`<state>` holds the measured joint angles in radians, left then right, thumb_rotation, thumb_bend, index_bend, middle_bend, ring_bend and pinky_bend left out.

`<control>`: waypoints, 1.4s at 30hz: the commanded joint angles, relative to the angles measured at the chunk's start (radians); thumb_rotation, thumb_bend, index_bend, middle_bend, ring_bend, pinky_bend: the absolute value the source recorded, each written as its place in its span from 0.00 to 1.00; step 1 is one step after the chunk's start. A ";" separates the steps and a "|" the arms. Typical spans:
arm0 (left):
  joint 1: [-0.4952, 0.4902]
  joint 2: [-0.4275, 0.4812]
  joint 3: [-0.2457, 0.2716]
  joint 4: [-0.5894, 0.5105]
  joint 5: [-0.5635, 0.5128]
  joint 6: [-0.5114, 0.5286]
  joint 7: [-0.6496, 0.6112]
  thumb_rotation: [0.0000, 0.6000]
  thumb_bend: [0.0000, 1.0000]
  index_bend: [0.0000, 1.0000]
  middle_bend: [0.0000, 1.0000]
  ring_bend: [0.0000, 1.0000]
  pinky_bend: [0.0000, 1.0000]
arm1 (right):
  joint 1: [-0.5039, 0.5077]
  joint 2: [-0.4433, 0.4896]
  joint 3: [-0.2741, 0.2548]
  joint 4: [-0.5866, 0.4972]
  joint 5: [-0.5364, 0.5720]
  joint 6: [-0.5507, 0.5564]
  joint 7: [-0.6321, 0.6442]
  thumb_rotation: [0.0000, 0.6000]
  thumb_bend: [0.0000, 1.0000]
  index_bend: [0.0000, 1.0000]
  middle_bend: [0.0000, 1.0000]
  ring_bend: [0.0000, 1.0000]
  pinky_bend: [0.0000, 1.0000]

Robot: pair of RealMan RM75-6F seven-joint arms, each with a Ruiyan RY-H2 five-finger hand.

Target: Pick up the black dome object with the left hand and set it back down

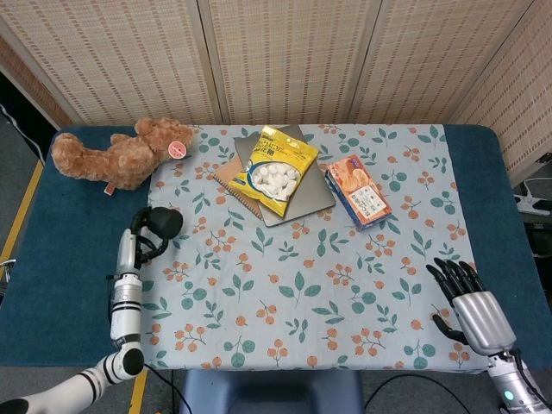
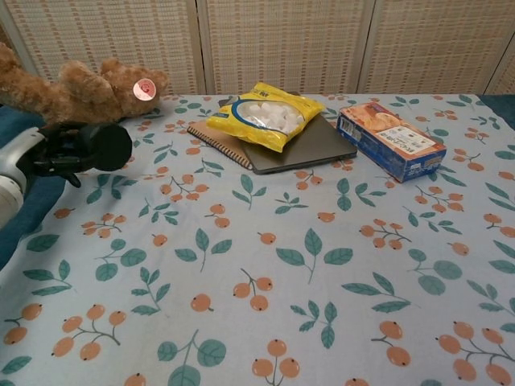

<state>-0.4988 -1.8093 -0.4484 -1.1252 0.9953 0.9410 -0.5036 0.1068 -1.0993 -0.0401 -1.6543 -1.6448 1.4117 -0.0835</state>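
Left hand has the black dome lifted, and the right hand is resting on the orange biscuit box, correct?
Not quite. The left hand does hold the black dome lifted, but the right hand is at the table's near right corner, well apart from the orange biscuit box, as the head view shows.

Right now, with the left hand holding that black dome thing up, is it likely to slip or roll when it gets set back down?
The black dome object looks smooth and rounded, so it could slip in the left hand. Set on its curved side it may roll; I cannot see a flat base. It probably is light, held clear of the tablecloth.
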 commanded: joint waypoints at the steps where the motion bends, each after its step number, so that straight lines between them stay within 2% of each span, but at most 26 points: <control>1: 0.047 0.450 -0.148 -0.331 -0.502 -0.798 -0.281 1.00 0.55 0.66 0.83 0.67 0.60 | 0.000 -0.001 0.000 -0.001 0.000 0.001 -0.002 1.00 0.22 0.00 0.00 0.00 0.00; 4: 0.061 0.472 -0.196 -0.339 -0.542 -0.919 -0.336 1.00 0.55 0.67 0.83 0.67 0.60 | -0.002 -0.002 0.002 0.000 0.005 0.003 -0.006 1.00 0.22 0.00 0.00 0.00 0.00; 7: 0.109 0.468 -0.269 -0.379 -0.538 -0.961 -0.337 1.00 0.55 0.67 0.83 0.66 0.59 | 0.000 -0.002 0.001 0.000 0.005 0.000 -0.007 1.00 0.22 0.00 0.00 0.00 0.00; 10: 0.144 0.453 -0.302 -0.419 -0.480 -0.897 -0.283 1.00 0.55 0.67 0.83 0.66 0.58 | 0.001 -0.001 0.000 -0.001 0.004 -0.003 -0.005 1.00 0.22 0.00 0.00 0.00 0.00; 13: 0.161 0.440 -0.307 -0.440 -0.445 -0.845 -0.255 1.00 0.55 0.67 0.83 0.66 0.58 | 0.001 0.001 -0.001 -0.001 0.003 -0.002 -0.003 1.00 0.22 0.00 0.00 0.00 0.00; 16: 0.188 0.404 -0.312 -0.475 -0.338 -0.706 -0.179 1.00 0.55 0.67 0.83 0.66 0.58 | 0.000 0.002 -0.002 -0.001 0.001 0.000 -0.001 1.00 0.22 0.00 0.00 0.00 0.00; 17: 0.204 0.361 -0.296 -0.486 -0.170 -0.532 -0.057 1.00 0.55 0.67 0.83 0.66 0.58 | 0.001 0.004 -0.003 -0.002 0.000 -0.002 0.000 1.00 0.22 0.00 0.00 0.00 0.00; 19: 0.232 0.271 -0.251 -0.473 0.039 -0.311 0.020 1.00 0.55 0.67 0.82 0.65 0.58 | 0.001 0.004 -0.005 -0.003 -0.002 -0.003 0.000 1.00 0.22 0.00 0.00 0.00 0.00; 20: 0.236 0.220 -0.216 -0.432 0.167 -0.199 0.035 1.00 0.55 0.67 0.82 0.65 0.58 | 0.001 0.004 -0.005 -0.004 -0.003 -0.003 -0.001 1.00 0.22 0.00 0.00 0.00 0.00; 22: 0.225 0.163 -0.165 -0.344 0.327 -0.078 0.001 1.00 0.55 0.67 0.82 0.65 0.58 | 0.001 0.003 -0.007 -0.004 -0.004 -0.004 -0.004 1.00 0.22 0.00 0.00 0.00 0.00; 25: 0.174 0.101 -0.083 -0.145 0.526 0.072 -0.078 1.00 0.55 0.65 0.80 0.63 0.57 | 0.002 0.001 -0.009 -0.006 -0.007 -0.007 -0.009 1.00 0.22 0.00 0.00 0.00 0.00; 28: 0.098 0.015 0.004 0.166 0.745 0.319 -0.041 1.00 0.55 0.62 0.75 0.58 0.54 | 0.004 0.003 -0.014 -0.009 -0.011 -0.012 -0.010 1.00 0.22 0.00 0.00 0.00 0.00; 30: 0.042 -0.043 0.076 0.431 0.890 0.513 0.025 1.00 0.55 0.59 0.73 0.56 0.51 | 0.004 0.004 -0.014 -0.010 -0.011 -0.012 -0.011 1.00 0.22 0.00 0.00 0.00 0.00; 32: 0.003 -0.095 0.135 0.626 0.958 0.631 0.076 1.00 0.55 0.58 0.70 0.53 0.47 | 0.003 0.004 -0.014 -0.011 -0.011 -0.011 -0.011 1.00 0.22 0.00 0.00 0.00 0.00; 35: -0.015 -0.146 0.203 0.778 0.993 0.727 0.149 1.00 0.55 0.56 0.69 0.51 0.45 | 0.004 0.004 -0.015 -0.011 -0.012 -0.013 -0.012 1.00 0.22 0.00 0.00 0.00 0.00; 40: -0.021 -0.179 0.314 0.884 1.023 0.760 0.282 1.00 0.54 0.55 0.67 0.49 0.42 | 0.004 0.006 -0.018 -0.012 -0.016 -0.012 -0.008 1.00 0.22 0.00 0.00 0.00 0.00; 42: -0.021 -0.182 0.333 0.878 1.013 0.767 0.298 1.00 0.54 0.55 0.67 0.49 0.41 | 0.004 0.008 -0.020 -0.013 -0.019 -0.011 -0.005 1.00 0.22 0.00 0.00 0.00 0.00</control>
<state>-0.4844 -1.9265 -0.2015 -0.3091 1.9434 1.6342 -0.2950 0.1108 -1.0918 -0.0595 -1.6672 -1.6638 1.4001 -0.0886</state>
